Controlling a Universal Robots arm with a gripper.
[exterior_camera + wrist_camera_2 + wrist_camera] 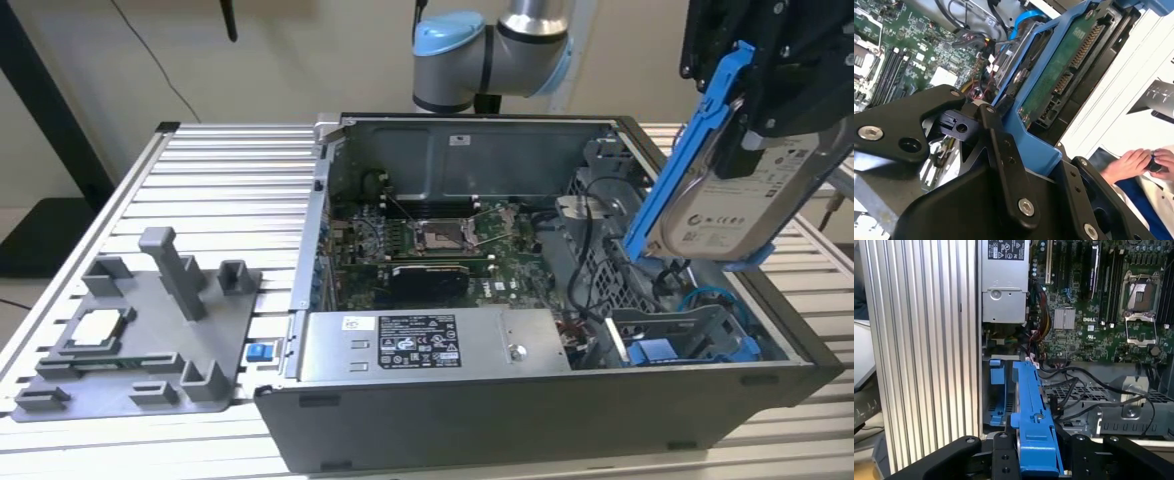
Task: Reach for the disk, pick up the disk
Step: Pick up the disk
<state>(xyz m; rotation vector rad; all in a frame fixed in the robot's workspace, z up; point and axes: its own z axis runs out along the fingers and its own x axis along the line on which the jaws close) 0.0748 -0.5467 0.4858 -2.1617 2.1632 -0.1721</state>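
one disk [737, 205] hangs in my pincer [767, 95], lifted clear above the open computer case [534, 420] at the exterior view's right. my black fingers [1004, 150] are closed onto its blue bracket [1035, 430], which shows edge-on in the first wrist view; in the second wrist view the drive's green circuit-board underside [1066, 70] faces the camera. in the exterior view the disk is tilted, white label outward, its lower end above the drive bay.

below it, in the case's near corner, sits a bare blue caddy [674, 345] among black cables [581, 265]. beside that lies the silver power supply [427, 345] with its printed sticker. deeper in is the green motherboard [441, 240] with an open processor socket [438, 235].

outside the case, on the ribbed metal counter [214, 170] toward the exterior view's left, rests a grey fixture [134, 340] carrying a small square silver chip [96, 328]. farthest back, my arm's blue-capped joint [461, 55] rises behind the case. a person's hands [1139, 162] appear in the second wrist view, well apart from the disk.
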